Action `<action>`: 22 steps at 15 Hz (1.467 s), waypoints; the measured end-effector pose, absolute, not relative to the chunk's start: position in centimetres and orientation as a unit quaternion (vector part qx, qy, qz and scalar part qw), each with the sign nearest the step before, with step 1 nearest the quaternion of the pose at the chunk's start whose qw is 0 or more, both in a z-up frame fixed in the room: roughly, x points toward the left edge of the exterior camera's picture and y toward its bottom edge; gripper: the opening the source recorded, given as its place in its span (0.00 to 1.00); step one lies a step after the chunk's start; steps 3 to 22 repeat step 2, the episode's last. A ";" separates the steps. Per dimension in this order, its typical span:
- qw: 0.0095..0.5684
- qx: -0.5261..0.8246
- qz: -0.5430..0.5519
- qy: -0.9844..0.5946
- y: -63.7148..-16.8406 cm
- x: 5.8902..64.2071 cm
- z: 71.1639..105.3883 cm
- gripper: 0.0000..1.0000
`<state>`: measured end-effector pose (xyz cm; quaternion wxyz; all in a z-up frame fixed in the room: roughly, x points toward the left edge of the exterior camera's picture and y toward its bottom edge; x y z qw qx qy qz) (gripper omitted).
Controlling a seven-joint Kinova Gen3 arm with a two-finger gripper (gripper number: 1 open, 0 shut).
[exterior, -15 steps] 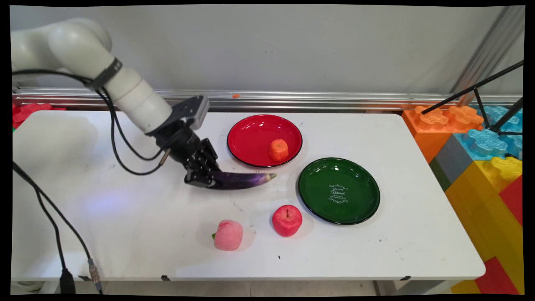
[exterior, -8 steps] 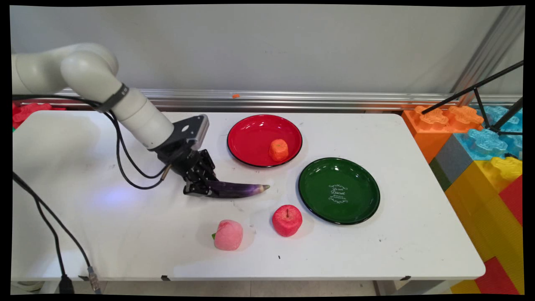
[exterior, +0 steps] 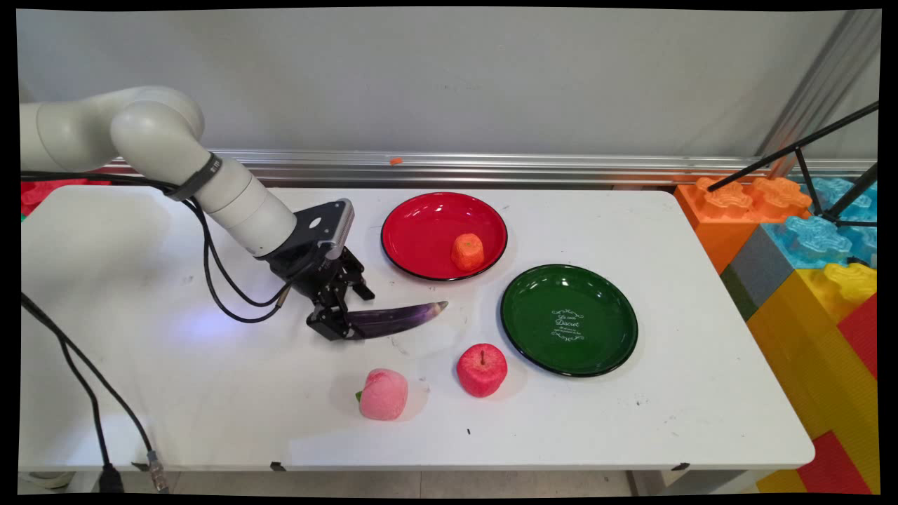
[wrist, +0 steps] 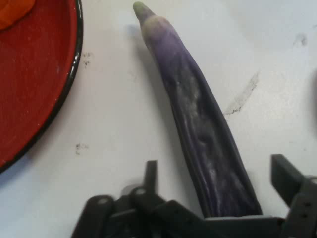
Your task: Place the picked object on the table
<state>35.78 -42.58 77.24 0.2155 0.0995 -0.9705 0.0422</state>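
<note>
My gripper (exterior: pixel 335 324), fingers spread apart, sits w/ the purple eggplant (exterior: pixel 396 319) between them on the tabletop (exterior: pixel 210 393); red plate (exterior: pixel 428 231) at 10 o'clock in my hand view.

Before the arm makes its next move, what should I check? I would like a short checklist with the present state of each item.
1. Gripper open, straddling the thick end of the eggplant: ok.
2. Fingers pressing on the eggplant: not ok, a gap shows on each side.
3. Eggplant apart from the red plate: ok.
4. Eggplant lying flat on the table: ok.
5. Apple and peach clear of the gripper: ok.
</note>
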 end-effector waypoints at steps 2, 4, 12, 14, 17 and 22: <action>0.216 0.101 0.045 -0.970 -42.7 35.7 77.4 1.00; 0.216 0.101 0.045 -0.970 -42.7 35.7 77.4 1.00; 0.216 0.101 0.045 -0.970 -42.7 35.7 77.4 1.00; 0.216 0.101 0.045 -0.970 -42.7 35.7 77.4 1.00; 0.216 0.101 0.045 -0.970 -42.7 35.7 77.4 1.00; 0.216 0.101 0.045 -0.970 -42.7 35.7 77.4 1.00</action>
